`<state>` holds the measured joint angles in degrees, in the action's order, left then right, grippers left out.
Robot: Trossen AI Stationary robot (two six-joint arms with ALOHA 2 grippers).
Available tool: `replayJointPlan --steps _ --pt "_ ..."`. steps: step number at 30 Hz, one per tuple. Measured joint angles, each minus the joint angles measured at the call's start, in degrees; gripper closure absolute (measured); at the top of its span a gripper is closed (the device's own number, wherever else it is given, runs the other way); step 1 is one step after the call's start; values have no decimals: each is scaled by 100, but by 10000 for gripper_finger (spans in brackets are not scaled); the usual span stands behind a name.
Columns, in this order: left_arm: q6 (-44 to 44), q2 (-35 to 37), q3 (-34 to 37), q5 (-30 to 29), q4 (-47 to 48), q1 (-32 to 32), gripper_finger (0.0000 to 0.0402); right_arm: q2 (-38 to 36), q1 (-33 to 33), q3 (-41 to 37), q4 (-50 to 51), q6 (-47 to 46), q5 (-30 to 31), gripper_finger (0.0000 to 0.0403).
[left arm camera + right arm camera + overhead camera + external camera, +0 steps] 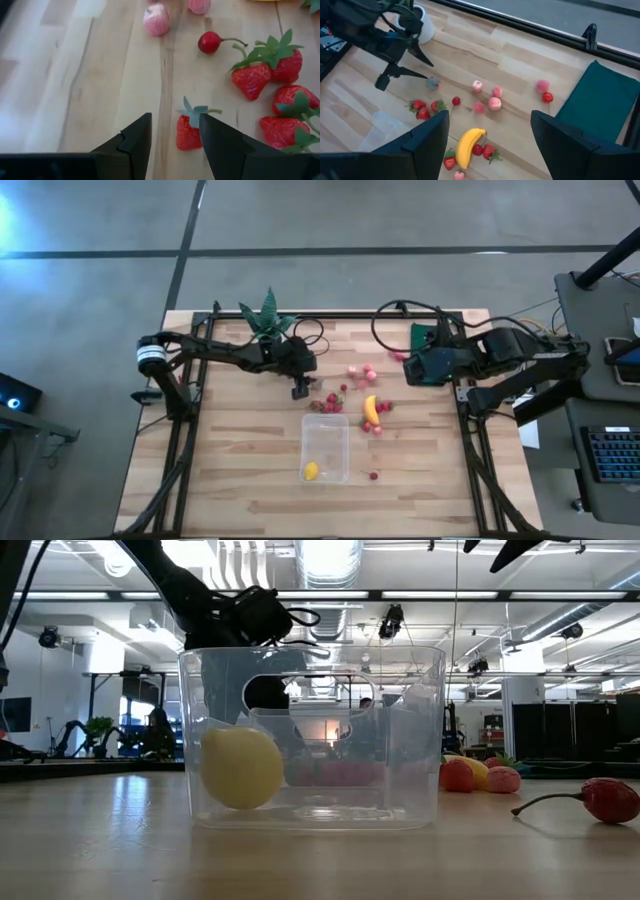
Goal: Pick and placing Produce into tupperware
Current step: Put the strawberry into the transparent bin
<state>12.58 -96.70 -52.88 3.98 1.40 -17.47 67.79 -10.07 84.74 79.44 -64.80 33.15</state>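
Bright overhead ceiling light, soft shadows; wrist close-up slightly blurred at edges

spiky green plant (266, 314) in white pot (424, 22), dark green mat (597, 102), wooden table (230, 460)

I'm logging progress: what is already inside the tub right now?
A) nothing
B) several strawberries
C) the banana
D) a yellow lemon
D: the lemon lies in a corner of the clear tub, and the low view shows it behind the tub's wall, while the banana and the strawberries lie on the table outside it.
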Motion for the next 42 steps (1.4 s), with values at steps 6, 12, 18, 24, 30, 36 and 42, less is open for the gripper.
replayJointPlan --steps 6,12,18,24,30,36,42 --pt "-212 208 -26 -45 14 21 251 -113 0 -258 1 -240 -2 131" --pt "-751 362 -266 -135 -120 24 251 -189 0 -290 -35 -271 -2 131" --pt "-763 419 -426 -133 -405 24 238 -217 0 -288 -46 -271 -2 131" --pt "-773 427 -573 -129 -309 24 173 -214 0 -279 -50 -271 -2 131" --pt "497 418 -450 175 502 73 140 -214 0 -279 -48 -268 -2 131" --pt "1598 412 -299 251 531 103 139 -214 0 -279 -44 -223 -2 131" --pt "1624 134 -192 313 525 127 139 -214 -1 -280 -33 -153 17 131"
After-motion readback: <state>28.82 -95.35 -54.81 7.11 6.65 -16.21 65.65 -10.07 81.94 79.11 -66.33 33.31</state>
